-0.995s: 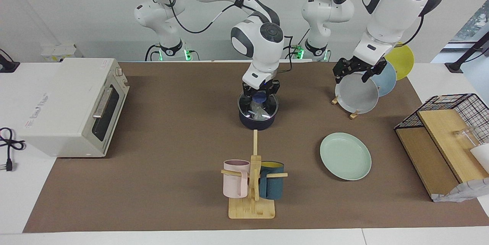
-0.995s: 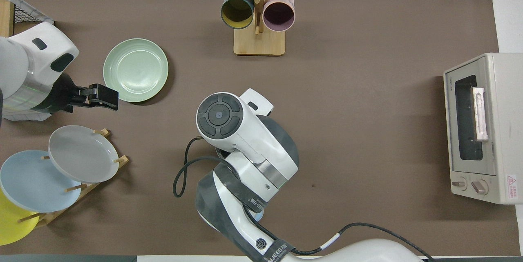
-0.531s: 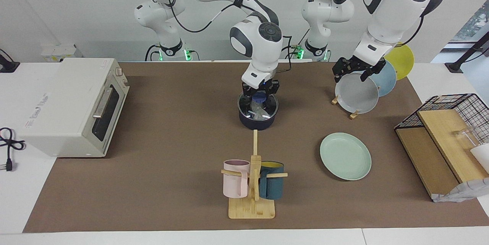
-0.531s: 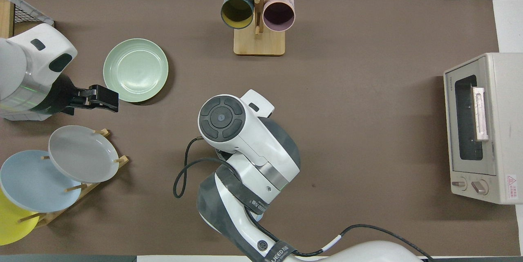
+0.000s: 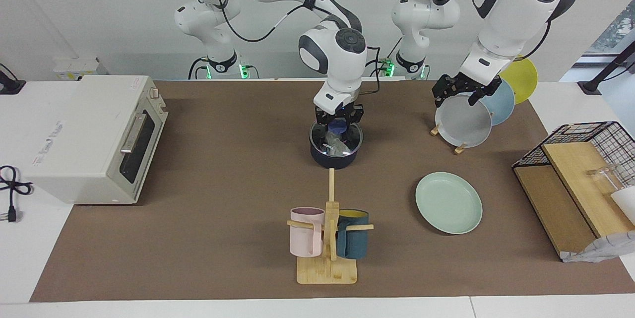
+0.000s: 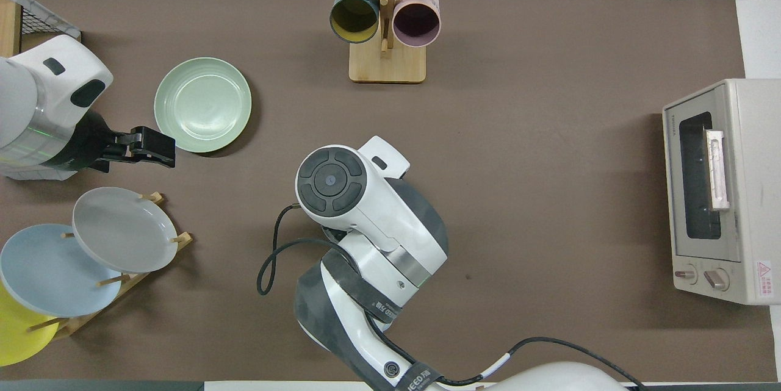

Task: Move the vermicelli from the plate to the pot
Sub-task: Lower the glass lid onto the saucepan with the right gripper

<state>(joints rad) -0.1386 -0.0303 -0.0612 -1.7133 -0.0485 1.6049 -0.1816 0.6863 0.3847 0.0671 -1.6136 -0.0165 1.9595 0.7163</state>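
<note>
The mint-green plate (image 5: 448, 202) lies bare on the table, so the transfer looks all but done. The vermicelli (image 5: 336, 146) shows as pale wrapped noodles inside the pot (image 5: 336, 147), which stands mid-table nearer the robots than the mug stand; whether both bundles are there I cannot tell. The right gripper (image 5: 339, 125) hangs low over the pot's mouth, and its jaws stand partly open, though I cannot tell whether they have let go. The left gripper (image 5: 459, 91) waits over the grey plate (image 5: 463, 122); its jaws are wide open. What seems left is withdrawal, with release first if that is still to come.
</note>
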